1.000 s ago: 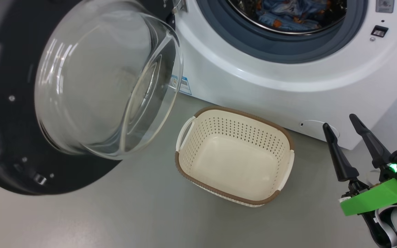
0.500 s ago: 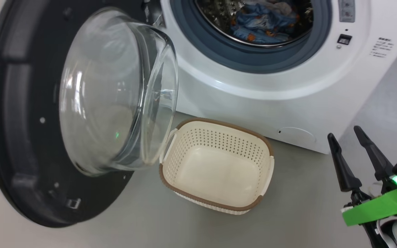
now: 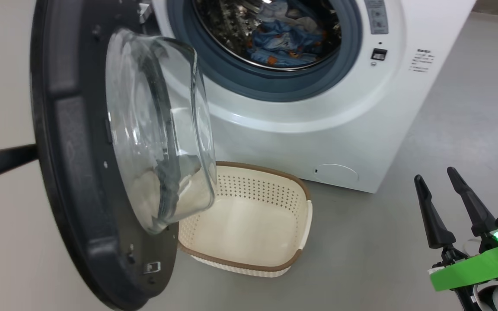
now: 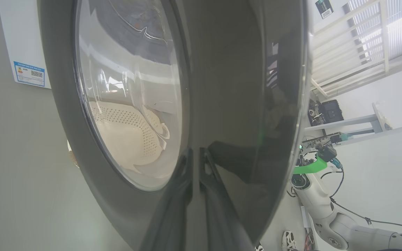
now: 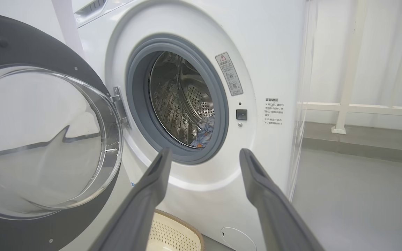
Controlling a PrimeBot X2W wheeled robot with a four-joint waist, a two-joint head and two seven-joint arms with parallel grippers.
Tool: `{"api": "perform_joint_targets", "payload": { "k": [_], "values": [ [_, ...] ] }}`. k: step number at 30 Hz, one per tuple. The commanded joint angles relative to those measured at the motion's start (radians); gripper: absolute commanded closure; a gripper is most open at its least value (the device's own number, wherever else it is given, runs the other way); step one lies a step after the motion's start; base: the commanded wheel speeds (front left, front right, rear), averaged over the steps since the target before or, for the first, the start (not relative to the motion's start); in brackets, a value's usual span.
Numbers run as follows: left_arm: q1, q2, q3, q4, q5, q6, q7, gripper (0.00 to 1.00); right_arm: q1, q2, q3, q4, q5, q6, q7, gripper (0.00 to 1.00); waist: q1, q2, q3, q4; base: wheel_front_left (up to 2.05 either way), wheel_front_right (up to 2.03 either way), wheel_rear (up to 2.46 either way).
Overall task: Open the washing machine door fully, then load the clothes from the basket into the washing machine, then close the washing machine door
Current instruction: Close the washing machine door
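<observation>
Washing machine door (image 3: 71,172) stands ajar, left of frame; clothes (image 3: 281,41) inside washing machine (image 3: 318,129), basket (image 3: 249,224) empty lower centre. Left gripper (image 4: 194,155) pinched closed, empty, tips on door's glossy outer face; right gripper (image 3: 435,175) spread wide, empty, lower right. Risk: tips skid off slick rim, door ends up unlatched.

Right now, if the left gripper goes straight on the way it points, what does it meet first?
The washing machine door: the shut left gripper points straight at its glossy black outer face, and its tips seem to be touching it, though depth is hard to judge.
</observation>
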Motion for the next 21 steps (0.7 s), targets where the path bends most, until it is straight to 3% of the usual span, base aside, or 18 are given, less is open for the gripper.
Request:
{"api": "perform_joint_targets", "payload": {
  "k": [1,21],
  "values": [
    [-0.008,0.034,0.033,-0.045,-0.006,-0.002,-0.006,1.0,0.009,-0.008,0.01,-0.028,-0.017,0.005,-0.008,0.0,0.0,0.0,-0.005,-0.033,0.0,0.0,0.0],
    [0.002,-0.051,-0.005,-0.142,0.058,0.011,-0.101,1.0,0.017,0.024,-0.017,-0.039,-0.019,0.005,-0.008,0.0,0.0,0.0,0.006,-0.23,0.0,0.0,0.0]
  ]
}}
